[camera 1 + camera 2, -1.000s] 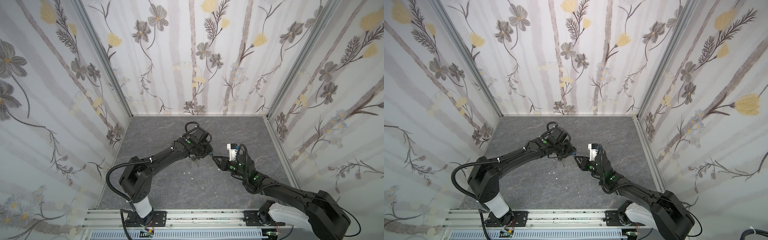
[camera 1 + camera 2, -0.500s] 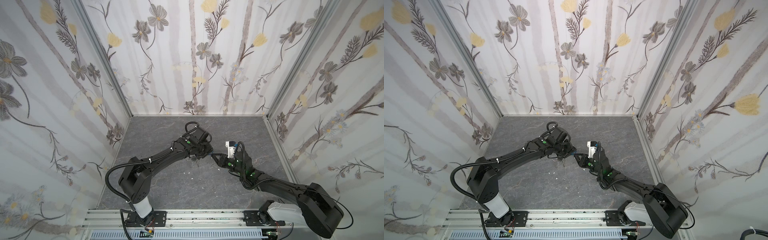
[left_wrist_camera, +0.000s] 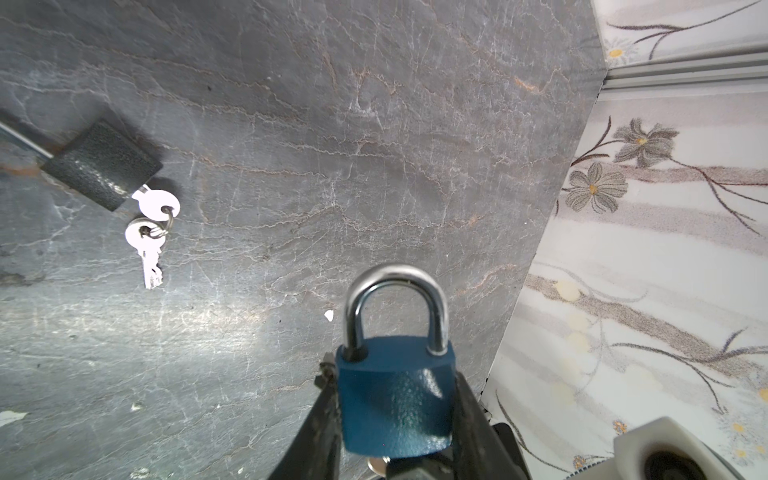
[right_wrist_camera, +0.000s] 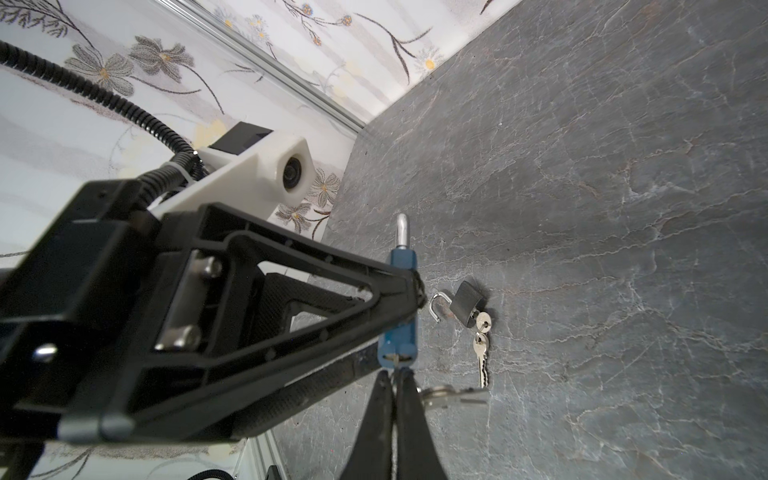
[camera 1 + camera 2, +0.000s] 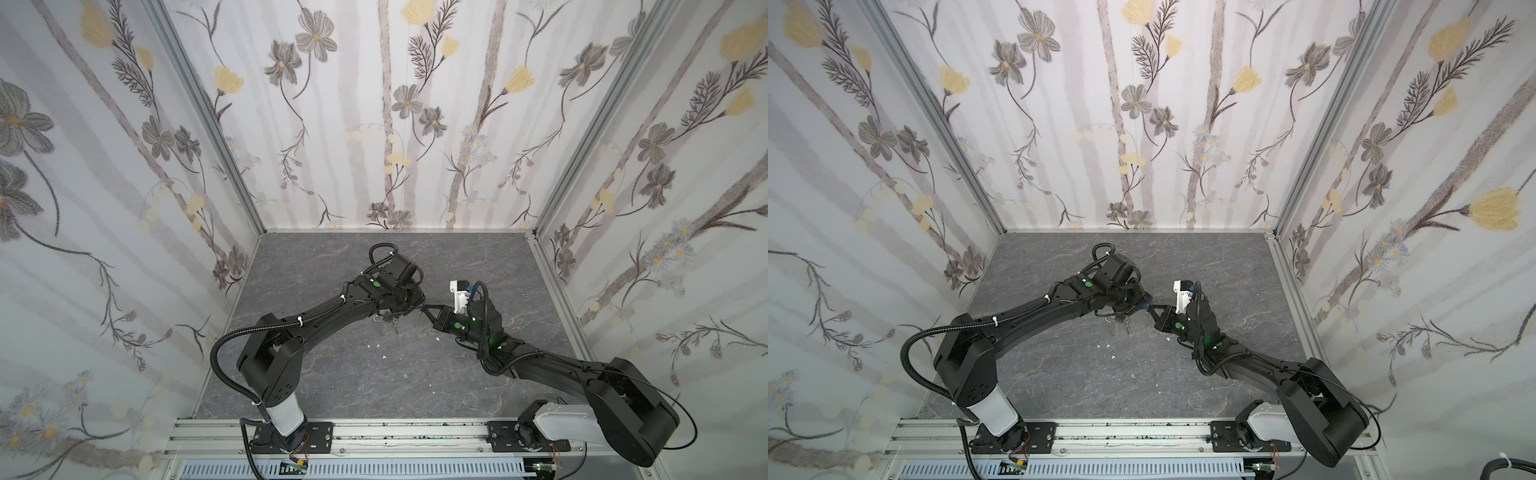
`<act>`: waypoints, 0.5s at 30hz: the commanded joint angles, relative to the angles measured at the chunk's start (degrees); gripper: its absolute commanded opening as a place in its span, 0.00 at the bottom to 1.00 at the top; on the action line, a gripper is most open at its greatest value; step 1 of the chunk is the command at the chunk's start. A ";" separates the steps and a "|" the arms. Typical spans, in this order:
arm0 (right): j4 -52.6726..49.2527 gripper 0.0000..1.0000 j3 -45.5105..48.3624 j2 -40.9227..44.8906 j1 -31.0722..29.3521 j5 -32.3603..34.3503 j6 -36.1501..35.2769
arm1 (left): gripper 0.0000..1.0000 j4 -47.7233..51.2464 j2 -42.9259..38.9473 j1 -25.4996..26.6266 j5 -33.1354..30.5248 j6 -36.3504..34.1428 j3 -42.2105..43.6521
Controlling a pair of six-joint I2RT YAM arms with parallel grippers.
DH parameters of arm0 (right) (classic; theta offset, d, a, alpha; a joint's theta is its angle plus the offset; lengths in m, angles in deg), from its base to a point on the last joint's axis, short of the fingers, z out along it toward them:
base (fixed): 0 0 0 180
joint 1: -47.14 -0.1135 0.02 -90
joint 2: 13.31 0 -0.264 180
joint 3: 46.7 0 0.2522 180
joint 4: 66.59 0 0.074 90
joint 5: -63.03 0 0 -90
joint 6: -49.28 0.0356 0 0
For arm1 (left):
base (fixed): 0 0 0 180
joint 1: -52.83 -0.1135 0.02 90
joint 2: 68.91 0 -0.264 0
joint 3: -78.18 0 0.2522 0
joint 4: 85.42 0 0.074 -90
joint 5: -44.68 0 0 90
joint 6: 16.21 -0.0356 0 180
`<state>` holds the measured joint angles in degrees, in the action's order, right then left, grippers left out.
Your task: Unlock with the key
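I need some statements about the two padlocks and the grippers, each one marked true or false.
1. The left gripper holds the blue padlock. True.
2. The blue padlock stands open. False: its shackle has both legs in the body.
3. The black padlock lies on the table. True.
4. The black padlock is closed. False: its silver loop is swung open.
5. The right gripper is wide open. False: it is shut on the key at the blue padlock's base.

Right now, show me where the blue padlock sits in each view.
Both top views: blue padlock, a speck between left gripper and right gripper.
Left wrist: padlock close up, clamped by the left gripper.
Right wrist: padlock edge-on, beyond the right gripper pinching its key.
Shared landmark: the black padlock with keys on the table.
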<state>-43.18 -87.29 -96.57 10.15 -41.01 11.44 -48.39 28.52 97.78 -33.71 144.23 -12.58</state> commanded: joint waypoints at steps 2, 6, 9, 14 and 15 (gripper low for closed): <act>4.06 0.00 -1.20 -1.23 0.63 -1.39 1.47 | 0.13 -5.95 -1.33 0.28 3.33 0.01 0.93; 6.12 0.00 -1.19 -1.89 1.24 -3.93 3.81 | 0.11 -10.37 -2.31 0.31 4.53 -0.09 2.94; 8.00 0.00 -0.77 -2.08 1.80 -5.82 6.40 | 0.11 -13.27 -3.54 0.23 4.66 -0.35 4.95; 14.57 0.00 1.04 -2.76 3.15 -9.69 13.00 | 0.10 -19.64 -5.70 0.03 5.71 -0.77 8.60; 15.73 0.00 1.17 -2.98 3.31 -10.49 14.31 | 0.10 -21.13 -6.06 0.05 6.00 -0.74 9.14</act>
<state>-35.29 -86.42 -98.89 13.19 -48.18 20.25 -60.06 23.58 97.60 -34.49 143.99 -4.40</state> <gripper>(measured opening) 0.048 0.340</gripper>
